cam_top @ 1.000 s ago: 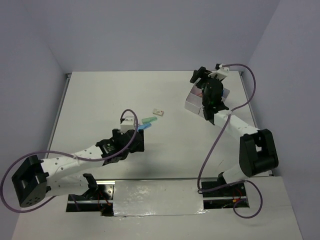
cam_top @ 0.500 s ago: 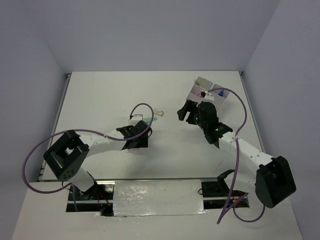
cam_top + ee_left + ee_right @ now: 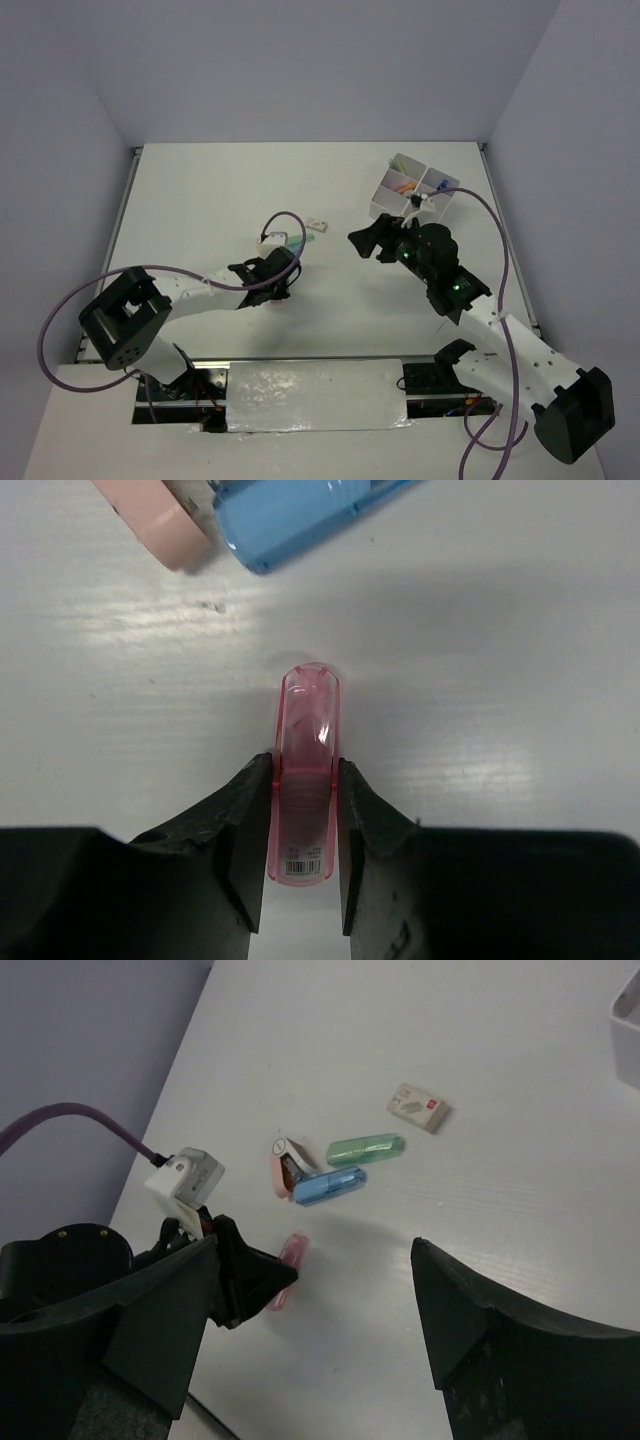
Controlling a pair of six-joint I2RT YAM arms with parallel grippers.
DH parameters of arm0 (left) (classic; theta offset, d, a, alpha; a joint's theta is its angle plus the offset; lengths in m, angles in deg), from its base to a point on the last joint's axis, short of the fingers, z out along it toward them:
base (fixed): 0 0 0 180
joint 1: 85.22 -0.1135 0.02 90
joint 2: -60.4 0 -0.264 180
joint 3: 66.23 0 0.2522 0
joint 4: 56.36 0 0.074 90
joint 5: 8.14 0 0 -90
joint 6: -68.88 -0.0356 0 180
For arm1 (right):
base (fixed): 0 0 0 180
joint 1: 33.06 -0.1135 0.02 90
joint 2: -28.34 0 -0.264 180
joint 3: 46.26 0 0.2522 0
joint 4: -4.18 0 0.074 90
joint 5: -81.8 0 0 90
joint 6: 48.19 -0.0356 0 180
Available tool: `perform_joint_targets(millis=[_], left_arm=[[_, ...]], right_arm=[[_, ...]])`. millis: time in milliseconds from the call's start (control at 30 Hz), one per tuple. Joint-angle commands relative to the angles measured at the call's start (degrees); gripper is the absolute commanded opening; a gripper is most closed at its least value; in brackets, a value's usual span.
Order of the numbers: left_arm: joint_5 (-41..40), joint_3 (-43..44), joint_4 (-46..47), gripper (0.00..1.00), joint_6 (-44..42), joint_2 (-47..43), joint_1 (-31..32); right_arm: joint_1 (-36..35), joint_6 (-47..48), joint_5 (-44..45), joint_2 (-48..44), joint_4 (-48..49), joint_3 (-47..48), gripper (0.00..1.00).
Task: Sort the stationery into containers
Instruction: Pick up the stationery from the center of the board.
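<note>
White and thin-walled, the five-compartment tray (image 3: 383,208) sits at the far right of the table (image 3: 200,200). A few coloured pieces are already inside, too small to count. The left end effector (image 3: 276,284) is down at the table near the middle. The right end effector (image 3: 362,238) hangs between it and the tray.

From the left wrist, the fingers (image 3: 245,860) are pinching one pink marker (image 3: 305,710) near its middle, with about half its length sticking out ahead. One blue marker (image 3: 300,510) and one peach piece (image 3: 150,515) lie just beyond. With the hold so far back, the marker may well swing or slip once lifted.

From the right wrist, that arm's own fingers are spread wide around nothing. Five loose items show: the pink marker, the blue marker, one green marker (image 3: 366,1149), one eraser (image 3: 418,1107) and the peach piece. The arms are near each other, so both reaching for that cluster could clash.
</note>
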Motion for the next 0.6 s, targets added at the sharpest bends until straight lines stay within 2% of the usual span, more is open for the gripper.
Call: perform_joint_targets(millis=[0,300,567], left_arm=[[4.3,-3.1,-1.6,0.03,0.6,-3.4,3.0],[2.0,-7.8,10.6,0.01,-4.4,-17.7,8.6],[6.4,-12.6,20.7,0.00,-9.6,-24.9,9.5]], right_arm=[[-0.8,-2.5,-6.5,3.7,4.5,-2.7,0.85],[-4.4,-10.4,-16.4,17.5,21.3,-7.0,0.84],[-11.3,-12.7,-20.6,25.0,27.9,-4.6,0.82]])
